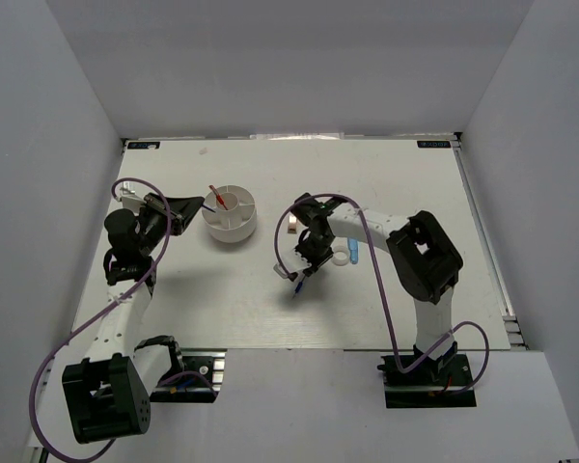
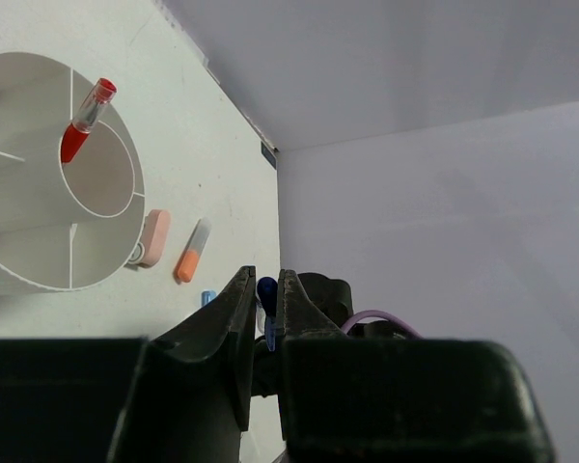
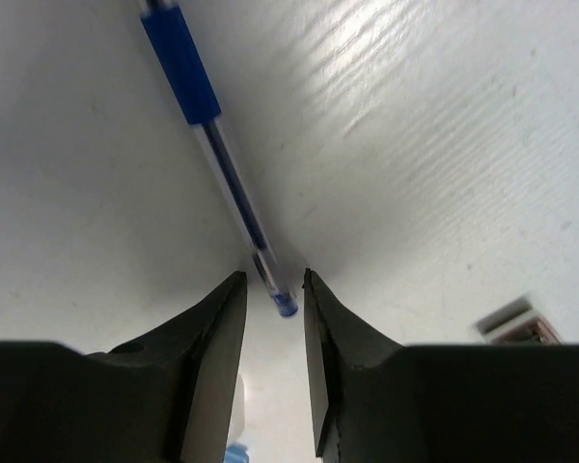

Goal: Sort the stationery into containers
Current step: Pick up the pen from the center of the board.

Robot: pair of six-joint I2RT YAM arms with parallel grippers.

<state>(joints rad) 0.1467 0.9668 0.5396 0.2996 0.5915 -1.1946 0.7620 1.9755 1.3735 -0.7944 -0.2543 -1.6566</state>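
Observation:
The round white tub (image 1: 230,216) (image 2: 39,260) stands at mid-left, with the red pen (image 1: 216,196) (image 2: 85,122) leaning in its hub. My left gripper (image 1: 180,212) (image 2: 261,282) hovers just left of the tub, its jaws closed on a thin blue pen. Another blue pen (image 1: 297,284) (image 3: 207,145) lies on the table. My right gripper (image 1: 303,271) (image 3: 275,282) is open, its fingers either side of the pen's end without touching it. The tan clip (image 2: 154,236) (image 3: 517,324), orange-white stick (image 2: 191,251), white ring (image 1: 341,258) and light-blue eraser (image 1: 353,255) lie beside it.
White walls enclose the table (image 1: 396,193) on the left, back and right. The right arm (image 1: 420,253) reaches across the middle right, and its purple cable (image 1: 376,289) loops over the table.

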